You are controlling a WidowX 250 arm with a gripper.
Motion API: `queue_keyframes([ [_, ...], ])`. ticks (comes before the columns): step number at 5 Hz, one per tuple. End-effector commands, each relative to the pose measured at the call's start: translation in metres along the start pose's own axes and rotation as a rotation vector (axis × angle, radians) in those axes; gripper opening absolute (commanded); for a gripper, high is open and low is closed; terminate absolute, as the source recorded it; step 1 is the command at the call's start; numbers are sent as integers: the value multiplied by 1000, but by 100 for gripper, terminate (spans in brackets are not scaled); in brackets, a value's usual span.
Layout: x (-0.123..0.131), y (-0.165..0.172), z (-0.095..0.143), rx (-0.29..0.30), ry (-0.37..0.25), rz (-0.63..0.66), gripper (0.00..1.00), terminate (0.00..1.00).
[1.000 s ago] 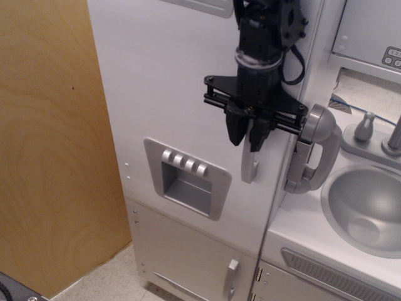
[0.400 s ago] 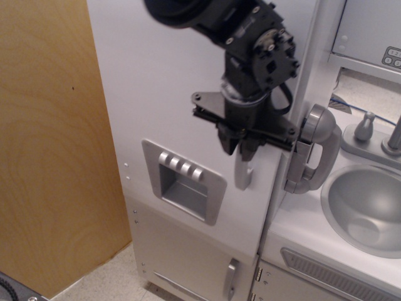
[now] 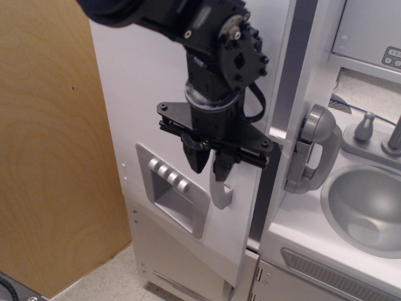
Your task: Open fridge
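The fridge [image 3: 156, 94] is the tall white cabinet filling the middle of the view, standing beside a wooden panel [image 3: 50, 144] on the left. Its large door [image 3: 150, 125] is swung partly outward, so a dark gap [image 3: 268, 182] shows along its right edge between the door and the cabinet frame. What lies inside the fridge cannot be made out through that narrow gap.

The black pincer [image 3: 210, 164] points downward at the door's curved silver handle [image 3: 220, 191]. Its fingers [image 3: 197, 157] are closed around the upper part of the handle, whose lower hooked end hangs free below them.

Set into the door, left of the handle, is a grey recessed dispenser [image 3: 172, 197] with four buttons [image 3: 167, 176] along its top; the recess holds nothing visible.

To the right, a grey phone handset [image 3: 316, 150] hangs on the neighbouring unit. Beyond it sits a round silver sink [image 3: 366, 207], its bowl bare, with a faucet [image 3: 395, 135] at the rim. Below the big door is a smaller lower door [image 3: 182, 263].
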State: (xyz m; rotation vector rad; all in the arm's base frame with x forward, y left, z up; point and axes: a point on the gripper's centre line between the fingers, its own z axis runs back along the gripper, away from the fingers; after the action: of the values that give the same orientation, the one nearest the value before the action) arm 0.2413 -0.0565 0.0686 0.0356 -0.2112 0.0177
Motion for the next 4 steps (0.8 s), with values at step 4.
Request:
queue_keyframes([
  [4, 8, -107, 0, -22, 197, -115, 100, 0],
])
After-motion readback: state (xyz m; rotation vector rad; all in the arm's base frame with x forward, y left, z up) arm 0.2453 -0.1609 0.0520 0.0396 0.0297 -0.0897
